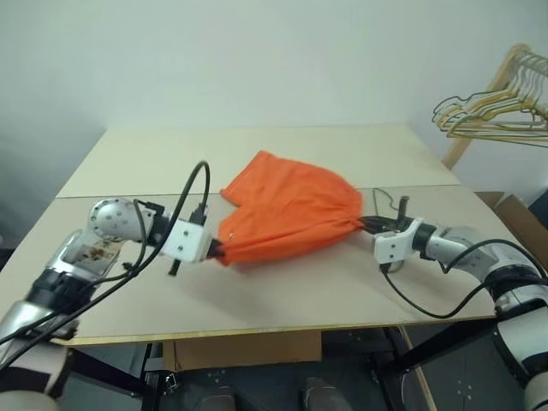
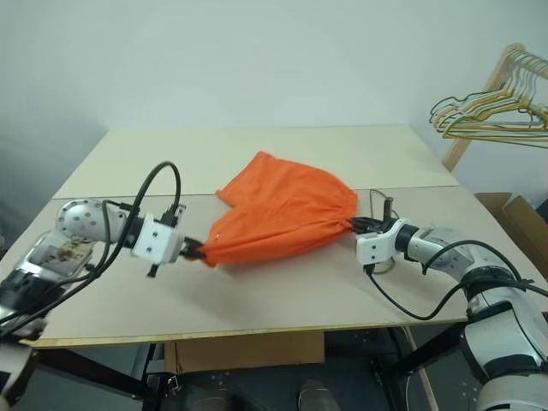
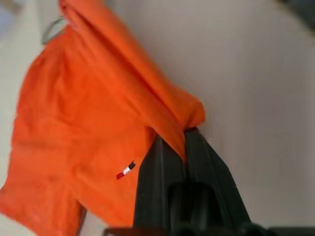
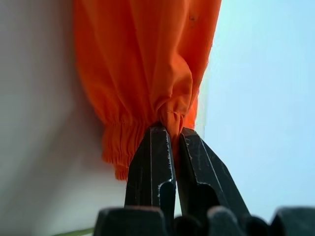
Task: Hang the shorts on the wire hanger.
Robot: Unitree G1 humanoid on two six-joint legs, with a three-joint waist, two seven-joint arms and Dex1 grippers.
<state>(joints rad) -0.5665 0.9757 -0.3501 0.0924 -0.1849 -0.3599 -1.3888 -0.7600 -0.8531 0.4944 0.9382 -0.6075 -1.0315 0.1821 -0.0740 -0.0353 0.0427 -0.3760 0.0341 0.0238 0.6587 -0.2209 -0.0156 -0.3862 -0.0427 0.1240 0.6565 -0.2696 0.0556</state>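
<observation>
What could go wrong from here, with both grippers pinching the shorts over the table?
The left gripper and right gripper each pinch only a thin fold of the shorts, so the cloth may slip free. A grey-green wire pokes out beside the fabric; if that is the hanger, it may snag or get dragged.

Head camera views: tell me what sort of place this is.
Probably a lab or workshop set up for laundry practice. A plain beige table stands against bare white walls, a wooden rack with a bunch of wire hangers stands at the right, and a cardboard box sits on the floor.
</observation>
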